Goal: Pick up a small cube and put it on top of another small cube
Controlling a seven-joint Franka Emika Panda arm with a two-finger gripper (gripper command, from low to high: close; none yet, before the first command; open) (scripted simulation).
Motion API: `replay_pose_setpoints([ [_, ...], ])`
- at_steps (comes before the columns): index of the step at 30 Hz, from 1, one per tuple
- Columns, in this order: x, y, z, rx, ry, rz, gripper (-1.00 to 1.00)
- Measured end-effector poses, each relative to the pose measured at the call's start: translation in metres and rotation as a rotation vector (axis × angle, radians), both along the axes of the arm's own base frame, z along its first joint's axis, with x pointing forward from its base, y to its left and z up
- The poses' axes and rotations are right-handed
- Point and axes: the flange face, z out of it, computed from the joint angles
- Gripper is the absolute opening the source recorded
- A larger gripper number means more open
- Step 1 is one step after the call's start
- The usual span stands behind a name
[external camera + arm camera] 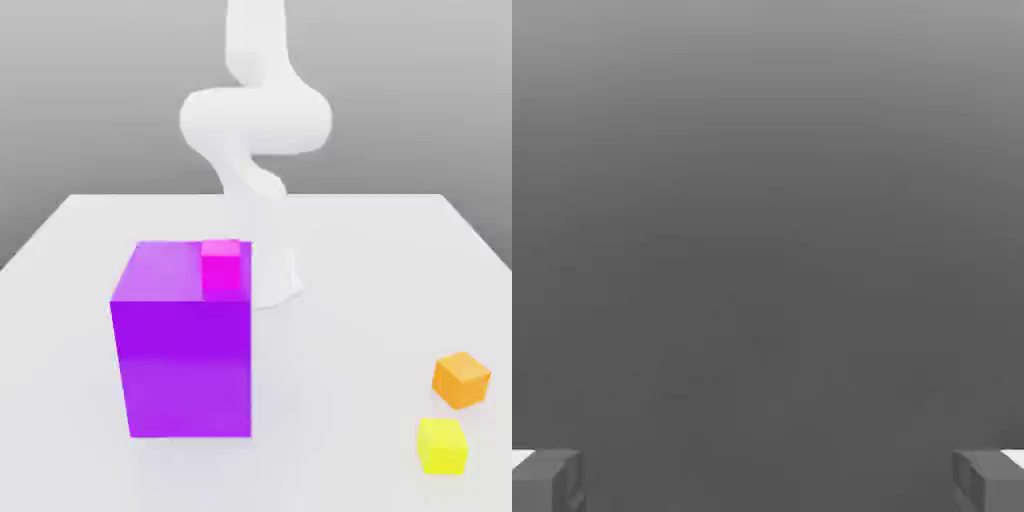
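While the white arm [255, 120] rises behind the big purple cube [185, 345] in the exterior view, the hand view shows the gripper [768, 480] with jaws spread wide, nothing between them, plain grey beyond. Small orange cube [461, 379] sits on the white table [340, 400] at the exterior view's right, just beside the small yellow cube [442, 446], apart from it. Small magenta cube [221, 266] sits on the purple cube's top, near its front right corner.
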Motion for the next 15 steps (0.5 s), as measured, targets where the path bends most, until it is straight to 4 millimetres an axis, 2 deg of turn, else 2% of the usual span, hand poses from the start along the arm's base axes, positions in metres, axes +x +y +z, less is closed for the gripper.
replay_pose_setpoints([
  [3,0.032,0.043,-0.062,-0.027,0.096,0.034,0.00],
  [7,0.052,0.097,-0.146,-0.060,0.216,0.086,0.00],
  [11,0.051,0.149,-0.232,-0.089,0.333,0.147,0.00],
  [15,0.028,0.195,-0.315,-0.112,0.451,0.215,0.00],
])
